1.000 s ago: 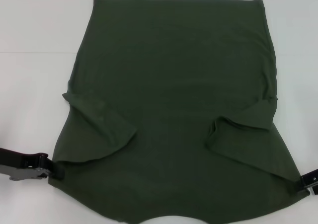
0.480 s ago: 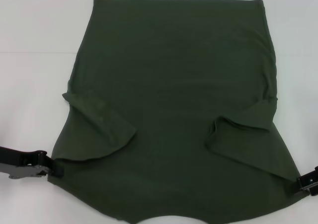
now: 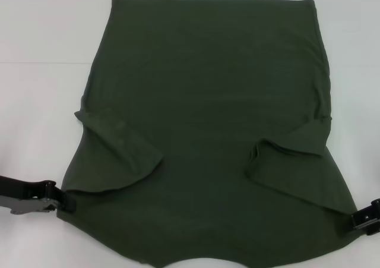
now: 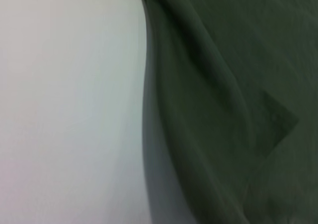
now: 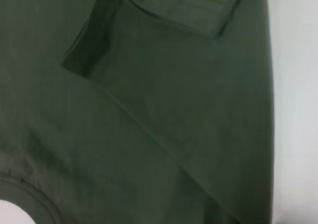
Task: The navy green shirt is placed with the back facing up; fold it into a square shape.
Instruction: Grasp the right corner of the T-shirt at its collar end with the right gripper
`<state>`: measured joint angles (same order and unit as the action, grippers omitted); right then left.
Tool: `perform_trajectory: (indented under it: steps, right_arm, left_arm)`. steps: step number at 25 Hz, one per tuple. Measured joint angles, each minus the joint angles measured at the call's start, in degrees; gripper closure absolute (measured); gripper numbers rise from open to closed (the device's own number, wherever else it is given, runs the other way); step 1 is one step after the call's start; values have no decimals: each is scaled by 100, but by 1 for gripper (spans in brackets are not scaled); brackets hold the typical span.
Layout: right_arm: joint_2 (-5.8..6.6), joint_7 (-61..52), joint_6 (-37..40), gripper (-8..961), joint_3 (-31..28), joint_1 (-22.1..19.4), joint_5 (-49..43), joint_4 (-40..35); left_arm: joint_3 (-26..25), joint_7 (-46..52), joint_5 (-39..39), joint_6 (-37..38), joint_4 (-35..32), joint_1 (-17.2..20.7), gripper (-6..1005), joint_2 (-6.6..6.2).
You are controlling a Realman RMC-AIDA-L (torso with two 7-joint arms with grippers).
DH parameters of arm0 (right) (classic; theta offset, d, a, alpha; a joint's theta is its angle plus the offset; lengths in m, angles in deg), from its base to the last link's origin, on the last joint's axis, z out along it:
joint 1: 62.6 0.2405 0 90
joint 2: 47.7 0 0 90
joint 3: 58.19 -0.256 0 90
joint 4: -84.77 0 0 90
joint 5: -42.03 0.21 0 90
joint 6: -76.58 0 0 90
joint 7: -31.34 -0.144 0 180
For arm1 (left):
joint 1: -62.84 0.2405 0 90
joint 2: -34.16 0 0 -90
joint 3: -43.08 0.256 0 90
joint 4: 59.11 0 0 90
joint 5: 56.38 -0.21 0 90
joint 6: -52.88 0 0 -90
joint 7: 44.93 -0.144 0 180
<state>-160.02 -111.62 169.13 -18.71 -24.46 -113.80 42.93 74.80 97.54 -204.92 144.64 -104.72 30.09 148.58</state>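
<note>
The navy green shirt [image 3: 208, 101] lies flat on the white table, plain side up, hem at the far end and neck opening at the near edge. Both short sleeves are folded inward, the left sleeve [image 3: 116, 152] and the right sleeve [image 3: 291, 161]. My left gripper [image 3: 66, 202] sits low at the shirt's near left shoulder edge. At the near right shoulder corner is my right gripper [image 3: 363, 220]. The left wrist view shows the shirt's side edge [image 4: 164, 134]. The right wrist view shows the folded sleeve [image 5: 164, 60] and the collar [image 5: 30, 199].
The white table [image 3: 41, 101] surrounds the shirt, with bare surface to the left and a narrower strip on the right [image 3: 356, 72]. A faint seam line [image 3: 41, 62] crosses the table on the left.
The right gripper has slid slightly inward and nearer along the shirt's right corner. The left gripper has stayed in place. The shirt itself looks unmoved.
</note>
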Motion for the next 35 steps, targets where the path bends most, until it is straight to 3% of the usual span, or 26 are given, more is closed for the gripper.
perform_trajectory:
  steps: [13, 23, 35]
  right_arm:
    - [-231, 15, -38, 254, 67, 219, 32, 9]
    - [-285, 119, -134, 312, 262, 252, 7, 4]
    - [-255, 105, -195, 781, 262, 285, 20, -12]
  left_arm:
    - [0, 0, 0, -1, 0, -31, 969, 1]
    - [0, -16, 57, -1, -1, -36, 968, 8]
    - [1, -18, 63, -1, -1, -76, 967, 1]
